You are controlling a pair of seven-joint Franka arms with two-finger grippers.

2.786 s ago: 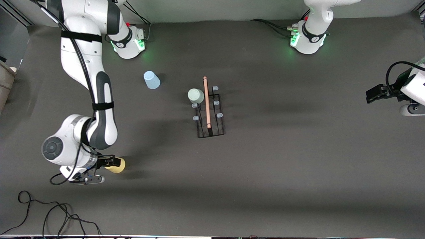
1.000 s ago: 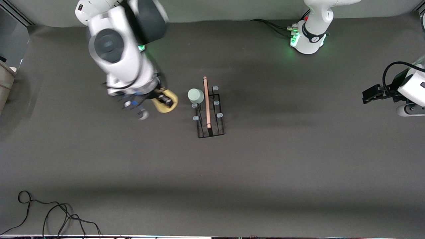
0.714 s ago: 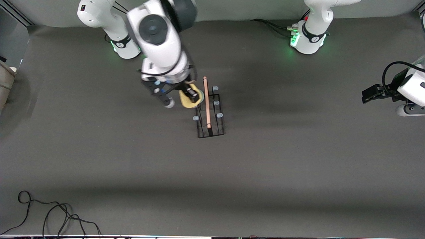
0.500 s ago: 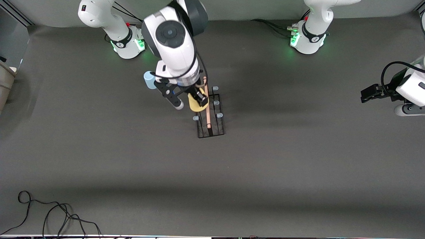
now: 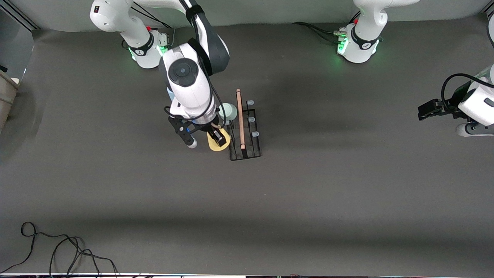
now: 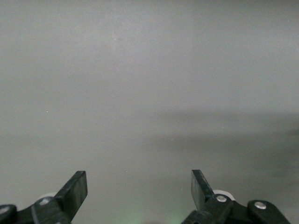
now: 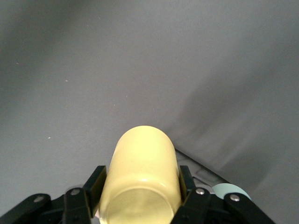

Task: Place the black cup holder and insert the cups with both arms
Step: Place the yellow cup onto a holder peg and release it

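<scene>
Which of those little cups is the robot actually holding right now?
The yellow cup: the right gripper is shut on it beside the black cup holder. The pale green cup sits on the rack, ungripped.

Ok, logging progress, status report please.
Right end effector shut on yellow plastic cup beside black wire cup holder. Left end effector open, waiting. Nothing blocking.

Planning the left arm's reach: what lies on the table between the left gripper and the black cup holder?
Nothing: in the front view, only bare table separates the left gripper from the black cup holder.
</scene>
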